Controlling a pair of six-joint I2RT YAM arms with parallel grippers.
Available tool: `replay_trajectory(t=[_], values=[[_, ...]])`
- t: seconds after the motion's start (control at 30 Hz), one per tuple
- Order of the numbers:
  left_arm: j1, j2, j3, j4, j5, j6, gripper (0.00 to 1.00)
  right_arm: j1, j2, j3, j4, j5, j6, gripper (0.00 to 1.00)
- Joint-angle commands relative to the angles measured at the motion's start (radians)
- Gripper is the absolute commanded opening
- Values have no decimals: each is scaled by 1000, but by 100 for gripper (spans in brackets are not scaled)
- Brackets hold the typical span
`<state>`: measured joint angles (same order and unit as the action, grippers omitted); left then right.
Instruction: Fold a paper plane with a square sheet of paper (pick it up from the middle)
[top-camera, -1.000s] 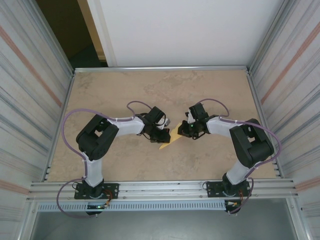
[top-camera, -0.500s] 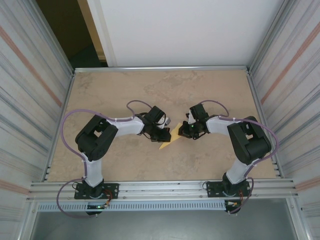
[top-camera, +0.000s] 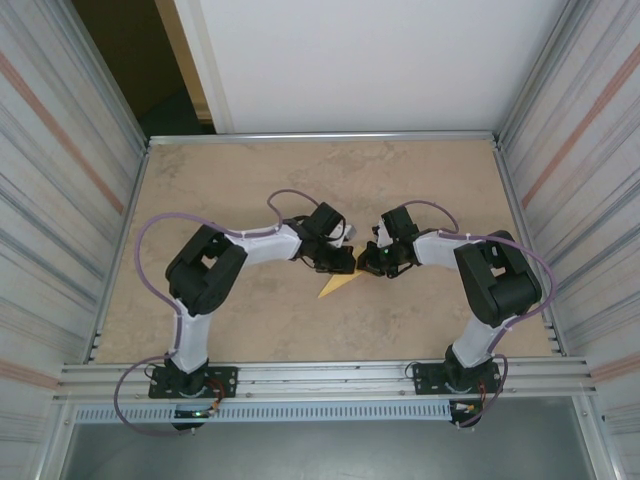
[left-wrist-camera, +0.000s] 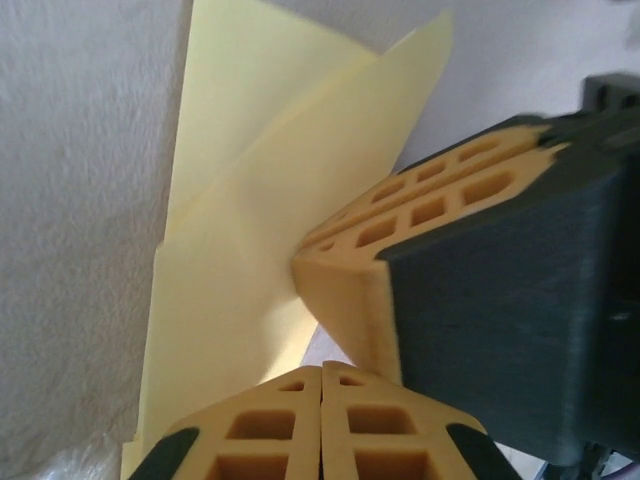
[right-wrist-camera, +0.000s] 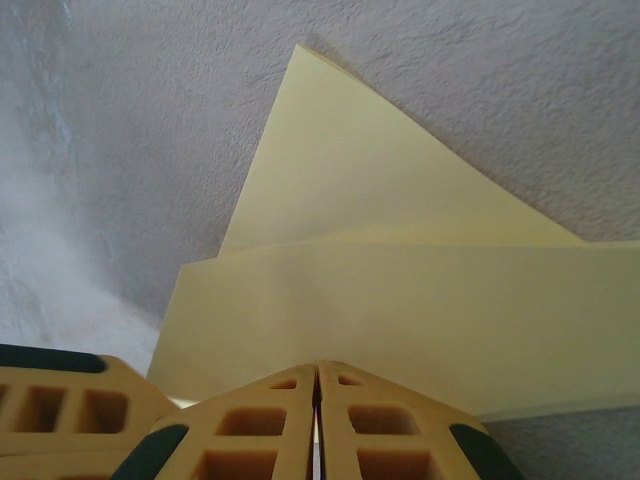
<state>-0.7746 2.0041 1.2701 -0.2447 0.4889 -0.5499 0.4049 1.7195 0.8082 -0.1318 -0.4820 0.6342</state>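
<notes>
The square sheet of paper lies on the table as a pale-yellow creased pointed shape, with one flap folded over another. My left gripper is shut, with nothing seen between its fingers; its tips sit at the paper's edge. My right gripper is also shut, its tips pressed against the upper flap's near edge. The two grippers almost touch: the right fingers loom beside the left tips, and a left finger shows at the lower left of the right wrist view.
The beige tabletop is bounded by metal rails and corrugated side walls. A metal rail runs along the near edge, where the arm bases are bolted. Open surface lies behind and to both sides of the grippers.
My left arm has swung to the right, bringing its shut gripper up beside the right gripper at the paper. The right arm and the paper have hardly moved.
</notes>
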Motion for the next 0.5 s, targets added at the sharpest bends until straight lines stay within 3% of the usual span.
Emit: replay_trajectory(t=[0.0, 0.47], values=[[-6, 26, 25, -80, -21, 36, 8, -7, 45, 0, -43, 40, -30, 9], [-8, -38, -87, -119, -44, 47, 9, -18, 83, 12, -81, 72, -57, 8]])
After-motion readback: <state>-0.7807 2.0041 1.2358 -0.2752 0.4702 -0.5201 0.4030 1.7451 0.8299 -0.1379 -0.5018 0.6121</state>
